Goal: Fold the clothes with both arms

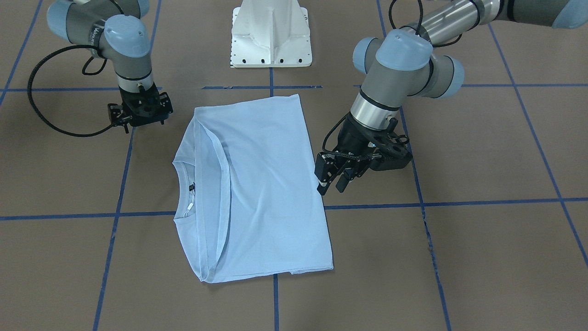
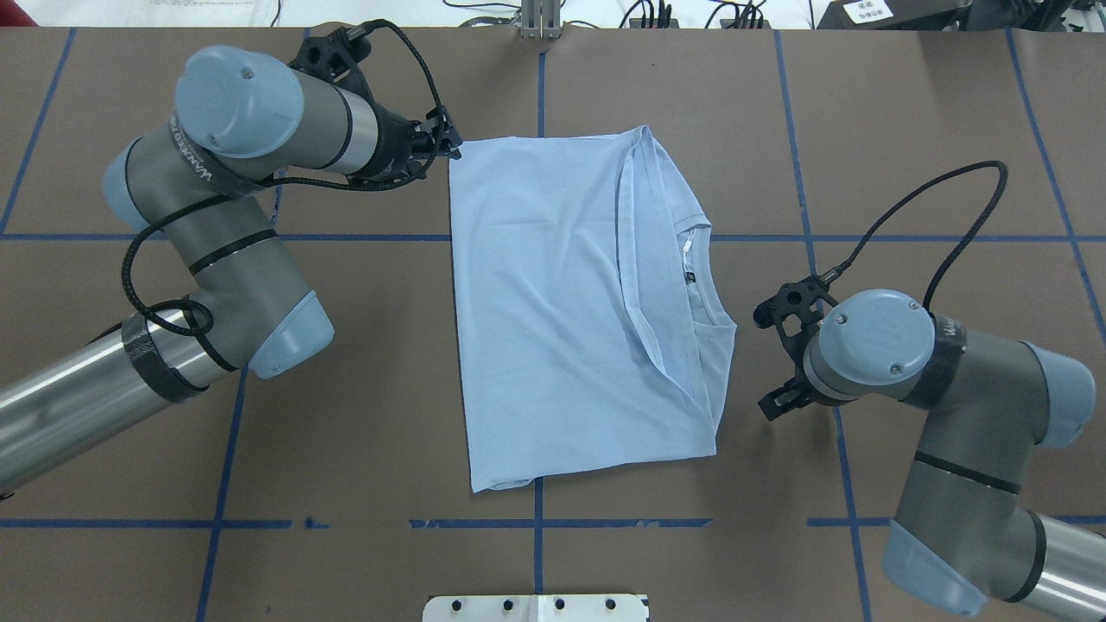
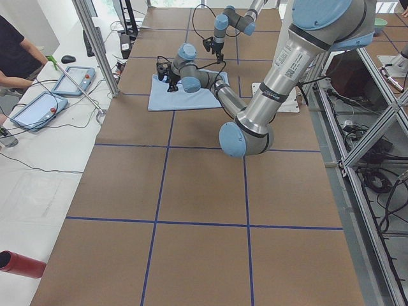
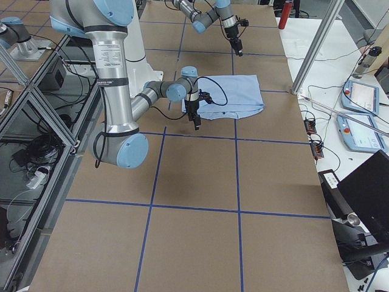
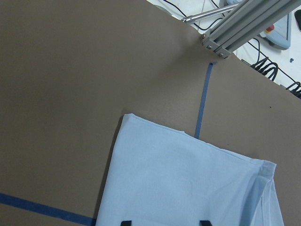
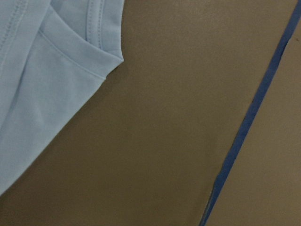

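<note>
The pale blue T-shirt [image 1: 257, 184] [image 2: 562, 311] lies flat on the brown table, folded to a rectangle with its sleeves tucked in. Its collar and dark neck label [image 2: 691, 278] face my right arm. The chest print is hidden. My left gripper [image 1: 333, 184] [image 2: 449, 147] hangs open and empty well above the shirt's far corner on my left. Its fingertips [image 5: 123, 222] show over the cloth [image 5: 188, 183] in the left wrist view. My right gripper [image 1: 133, 120] [image 2: 769, 358] hovers beside the collar edge, off the shirt. Its fingers are hidden, and the right wrist view shows the shirt's collar edge and mostly bare table with a blue tape line.
The white pedestal base [image 1: 271, 34] stands at the robot's side of the table. Blue tape lines [image 2: 346, 238] grid the brown surface. An aluminium frame post [image 5: 235, 23] rises at the far table edge. Operators' tablets [image 3: 38, 108] lie beyond it.
</note>
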`<state>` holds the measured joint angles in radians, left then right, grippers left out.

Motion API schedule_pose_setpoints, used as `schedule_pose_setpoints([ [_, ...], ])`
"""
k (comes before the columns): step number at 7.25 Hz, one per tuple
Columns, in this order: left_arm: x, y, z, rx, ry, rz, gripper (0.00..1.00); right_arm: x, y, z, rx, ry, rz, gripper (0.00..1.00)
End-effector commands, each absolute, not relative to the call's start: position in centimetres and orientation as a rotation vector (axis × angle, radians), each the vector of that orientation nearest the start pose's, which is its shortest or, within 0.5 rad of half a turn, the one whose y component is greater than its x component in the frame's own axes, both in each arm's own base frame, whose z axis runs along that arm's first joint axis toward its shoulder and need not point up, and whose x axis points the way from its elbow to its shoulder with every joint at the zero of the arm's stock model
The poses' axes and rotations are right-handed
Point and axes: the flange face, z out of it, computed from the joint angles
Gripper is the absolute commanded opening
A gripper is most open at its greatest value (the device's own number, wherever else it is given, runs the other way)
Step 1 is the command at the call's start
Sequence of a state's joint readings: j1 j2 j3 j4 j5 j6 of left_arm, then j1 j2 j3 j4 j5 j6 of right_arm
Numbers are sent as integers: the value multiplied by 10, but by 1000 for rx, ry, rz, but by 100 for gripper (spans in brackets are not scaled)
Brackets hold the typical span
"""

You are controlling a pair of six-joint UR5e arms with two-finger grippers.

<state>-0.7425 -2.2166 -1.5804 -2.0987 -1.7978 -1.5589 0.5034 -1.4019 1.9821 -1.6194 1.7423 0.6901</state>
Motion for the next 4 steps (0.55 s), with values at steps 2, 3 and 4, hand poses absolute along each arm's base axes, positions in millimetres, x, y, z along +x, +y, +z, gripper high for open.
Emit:
schedule_pose_setpoints([
  [2, 432, -545, 204, 247, 1176, -507, 57, -477, -400, 305, 226, -600, -336, 100],
  [3, 432, -545, 205, 247, 1177, -504, 57, -498, -410, 288, 229, -611, -328, 100],
  [4, 432, -545, 205, 247, 1177, -504, 57, -513, -417, 276, 232, -614, -328, 100],
])
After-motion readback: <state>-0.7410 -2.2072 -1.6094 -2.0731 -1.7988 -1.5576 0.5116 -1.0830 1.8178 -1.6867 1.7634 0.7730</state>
